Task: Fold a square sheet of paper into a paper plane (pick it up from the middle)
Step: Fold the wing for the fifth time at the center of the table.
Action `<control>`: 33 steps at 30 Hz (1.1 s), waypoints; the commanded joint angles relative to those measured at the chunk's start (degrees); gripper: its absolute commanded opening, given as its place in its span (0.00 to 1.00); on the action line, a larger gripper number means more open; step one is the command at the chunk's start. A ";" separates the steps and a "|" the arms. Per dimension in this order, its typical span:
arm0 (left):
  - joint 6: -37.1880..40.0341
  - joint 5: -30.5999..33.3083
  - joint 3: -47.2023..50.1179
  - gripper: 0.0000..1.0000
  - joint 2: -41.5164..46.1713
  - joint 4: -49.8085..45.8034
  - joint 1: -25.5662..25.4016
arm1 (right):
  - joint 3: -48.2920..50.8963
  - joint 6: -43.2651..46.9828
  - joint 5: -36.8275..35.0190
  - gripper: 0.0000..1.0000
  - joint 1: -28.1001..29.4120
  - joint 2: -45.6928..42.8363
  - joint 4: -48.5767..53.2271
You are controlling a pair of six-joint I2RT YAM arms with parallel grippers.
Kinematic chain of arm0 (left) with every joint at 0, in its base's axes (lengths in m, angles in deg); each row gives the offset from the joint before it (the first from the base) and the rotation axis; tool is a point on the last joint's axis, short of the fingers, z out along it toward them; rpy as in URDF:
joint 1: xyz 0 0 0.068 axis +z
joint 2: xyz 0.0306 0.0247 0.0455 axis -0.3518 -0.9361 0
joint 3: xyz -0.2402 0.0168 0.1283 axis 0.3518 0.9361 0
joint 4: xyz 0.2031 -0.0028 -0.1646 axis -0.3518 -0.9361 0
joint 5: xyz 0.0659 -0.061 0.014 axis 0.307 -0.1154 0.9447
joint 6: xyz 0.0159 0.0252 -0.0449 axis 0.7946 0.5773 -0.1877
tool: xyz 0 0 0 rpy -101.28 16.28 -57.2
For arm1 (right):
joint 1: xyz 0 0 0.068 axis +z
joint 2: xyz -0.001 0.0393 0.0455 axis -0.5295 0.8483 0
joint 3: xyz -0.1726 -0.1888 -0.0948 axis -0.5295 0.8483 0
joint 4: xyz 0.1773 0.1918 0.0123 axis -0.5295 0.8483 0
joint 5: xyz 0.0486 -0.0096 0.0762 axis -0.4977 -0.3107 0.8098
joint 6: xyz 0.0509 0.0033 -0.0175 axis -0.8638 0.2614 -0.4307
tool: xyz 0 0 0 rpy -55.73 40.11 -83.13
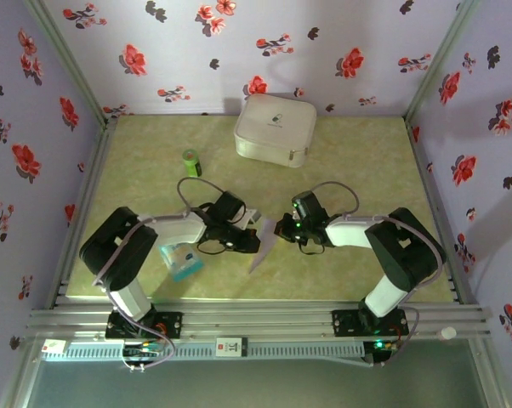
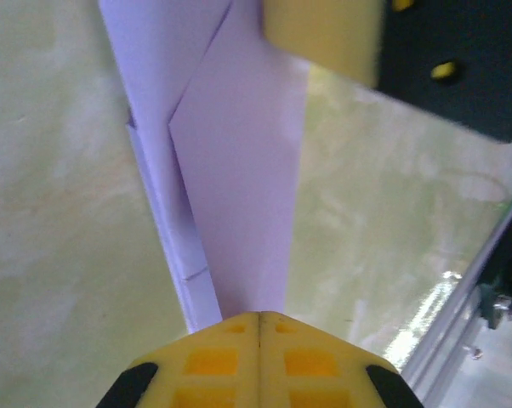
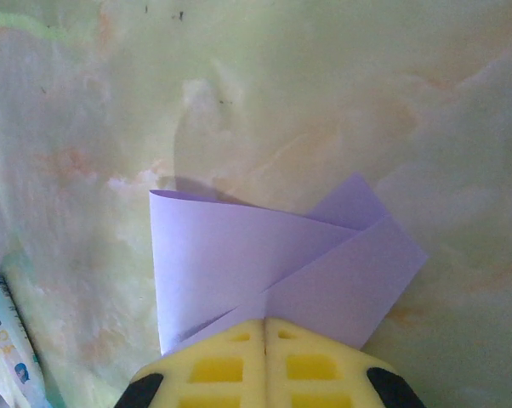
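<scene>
1. Green tabletop (image 1: 366, 170), floral walls (image 1: 264, 51): found paper plane (image 1: 260, 252) mid-table, between left gripper (image 1: 257, 241) and right gripper (image 1: 280, 228).
2. Saw left gripper (image 2: 258, 318) with fingers pressed together, empty, just over paper plane (image 2: 239, 187).
3. Saw right gripper (image 3: 264, 323) likewise closed tight, pinching paper plane (image 3: 239, 255) folded layers.

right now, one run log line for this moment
phase: mid-fold | left gripper: shut, empty, over folded pale lavender paper sheet | right gripper: shut on same sheet | sheet: layered folds, narrow pointed
</scene>
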 commanded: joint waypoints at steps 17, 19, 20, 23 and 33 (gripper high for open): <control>-6.95 2.56 -8.39 0.03 -2.48 -0.39 -4.75 | 1.70 -0.77 -4.86 0.00 -0.03 2.62 4.14; -6.87 2.74 -8.31 0.03 -2.74 -0.45 -5.06 | 1.73 -0.86 -4.97 0.00 -0.06 2.56 4.12; -6.82 2.81 -8.22 0.03 -2.94 -0.48 -5.22 | 1.78 -0.84 -4.94 0.00 -0.06 2.62 4.13; -6.69 3.13 -8.22 0.03 -3.61 -0.41 -5.51 | 1.82 -0.86 -4.86 0.00 -0.08 2.85 3.87; -5.82 4.52 -8.10 0.02 -6.28 -1.08 -5.83 | 1.75 -0.94 -4.86 0.00 -0.08 2.92 3.41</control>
